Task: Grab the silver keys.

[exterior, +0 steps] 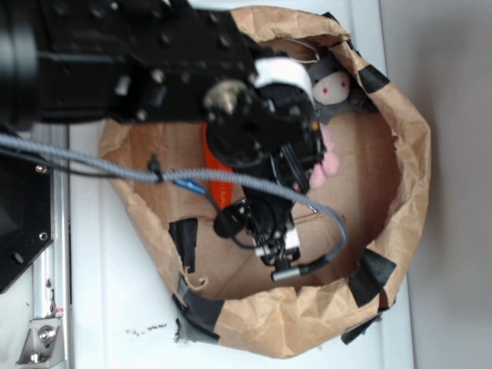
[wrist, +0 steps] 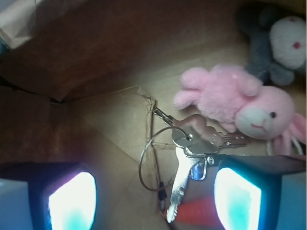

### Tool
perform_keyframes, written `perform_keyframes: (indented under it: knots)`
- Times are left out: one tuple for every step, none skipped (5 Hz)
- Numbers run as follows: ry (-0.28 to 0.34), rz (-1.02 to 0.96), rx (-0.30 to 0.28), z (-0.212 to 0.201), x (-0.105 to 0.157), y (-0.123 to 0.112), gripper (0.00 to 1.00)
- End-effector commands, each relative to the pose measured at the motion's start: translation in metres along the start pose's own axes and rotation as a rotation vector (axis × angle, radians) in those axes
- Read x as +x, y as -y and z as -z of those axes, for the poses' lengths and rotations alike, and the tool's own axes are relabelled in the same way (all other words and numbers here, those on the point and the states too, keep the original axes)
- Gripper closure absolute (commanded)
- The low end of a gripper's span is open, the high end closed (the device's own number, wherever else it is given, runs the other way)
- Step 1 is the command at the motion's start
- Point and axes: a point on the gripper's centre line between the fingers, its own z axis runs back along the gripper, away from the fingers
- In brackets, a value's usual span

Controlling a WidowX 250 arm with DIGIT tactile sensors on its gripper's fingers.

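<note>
The grasp is not yet made: the gripper (wrist: 153, 196) hangs wide open and empty over the keys (wrist: 189, 158) at lower centre.

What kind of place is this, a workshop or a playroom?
Probably a robot test bench: a black arm reaches into a taped paper bag on a white table, with keys and plush toys as practice objects.

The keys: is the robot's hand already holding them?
No, the keys lie on the cardboard between the open fingers of the hand.
</note>
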Motion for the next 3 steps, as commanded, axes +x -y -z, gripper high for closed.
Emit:
perform_keyframes:
  knots:
    - [0.002, 0.01, -0.02, 0.034, 0.003, 0.025, 0.0]
    - [0.006, 0.002, 0.011, 0.05, 0.002, 0.028, 0.0]
    - [-0.009, 0.001, 0.053, 0.063, 0.001, 0.028, 0.0]
